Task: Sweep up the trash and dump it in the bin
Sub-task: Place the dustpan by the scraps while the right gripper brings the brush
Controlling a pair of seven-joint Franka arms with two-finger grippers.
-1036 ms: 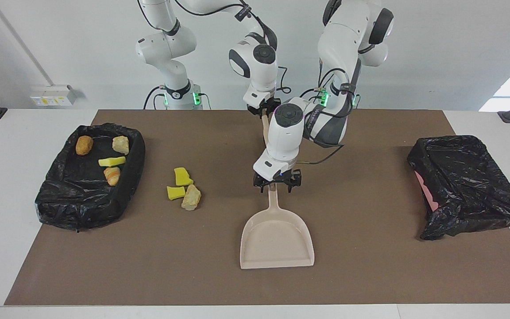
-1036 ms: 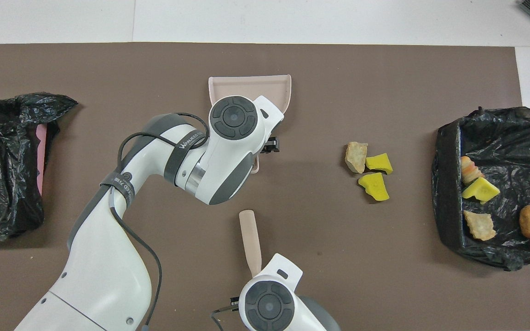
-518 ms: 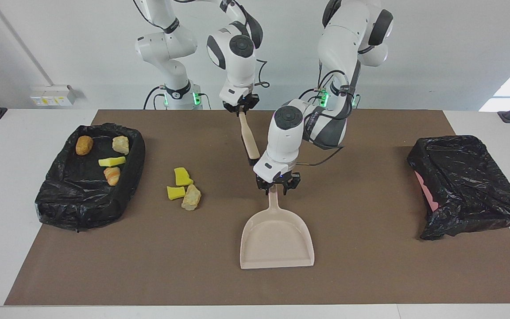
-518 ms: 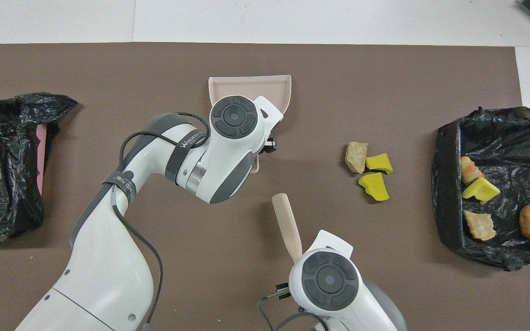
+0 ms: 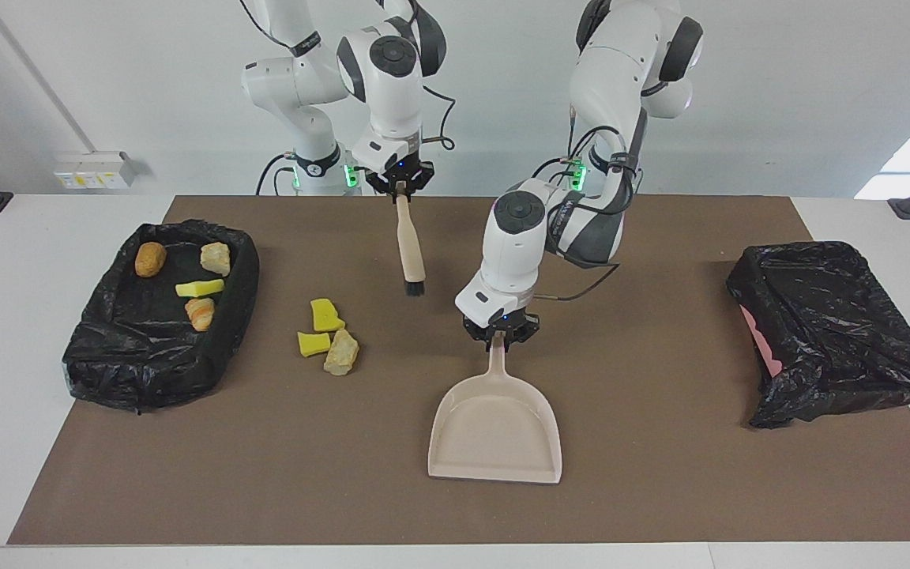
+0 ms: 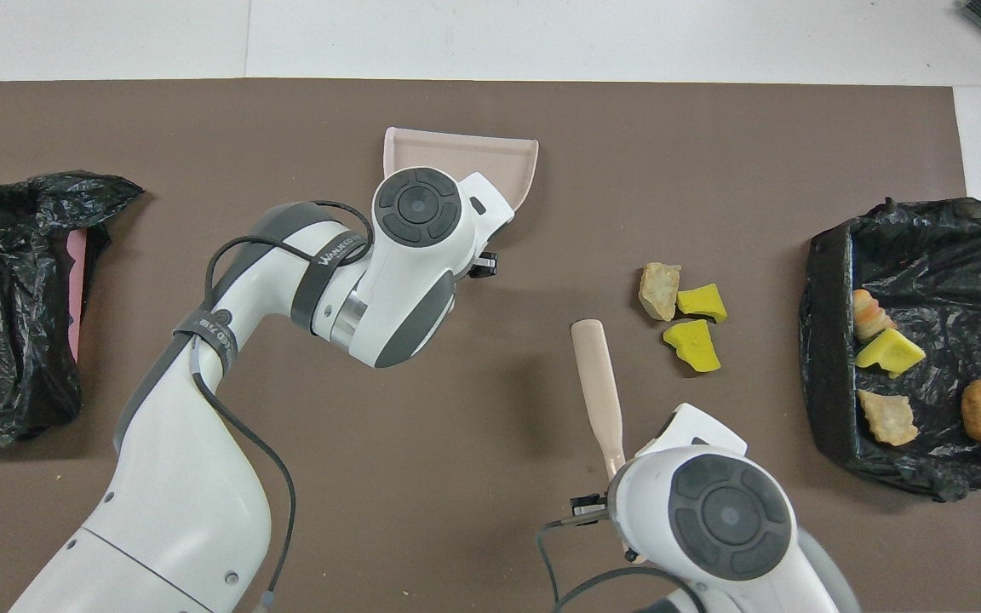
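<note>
Three loose trash scraps lie together on the brown mat: two yellow sponge pieces (image 5: 326, 314) (image 6: 692, 345) and a tan lump (image 5: 341, 352) (image 6: 659, 289). Several more scraps (image 5: 201, 288) (image 6: 886, 351) lie in the black-lined bin (image 5: 147, 371) (image 6: 827, 281) at the right arm's end. My left gripper (image 5: 500, 330) is shut on the handle of the beige dustpan (image 5: 494, 431) (image 6: 465, 153), which rests on the mat. My right gripper (image 5: 400, 180) is shut on the beige brush (image 5: 407, 245) (image 6: 597, 392) and holds it bristles down above the mat, between the loose scraps and the dustpan handle.
A second black-lined bin (image 5: 834, 332) (image 6: 5, 306) with a pink side showing stands at the left arm's end of the table. The brown mat (image 5: 660, 490) covers most of the white table.
My right gripper has raised the brush and carried it toward the loose scraps. My left gripper's fingers have closed on the dustpan handle, and the dustpan has shifted slightly.
</note>
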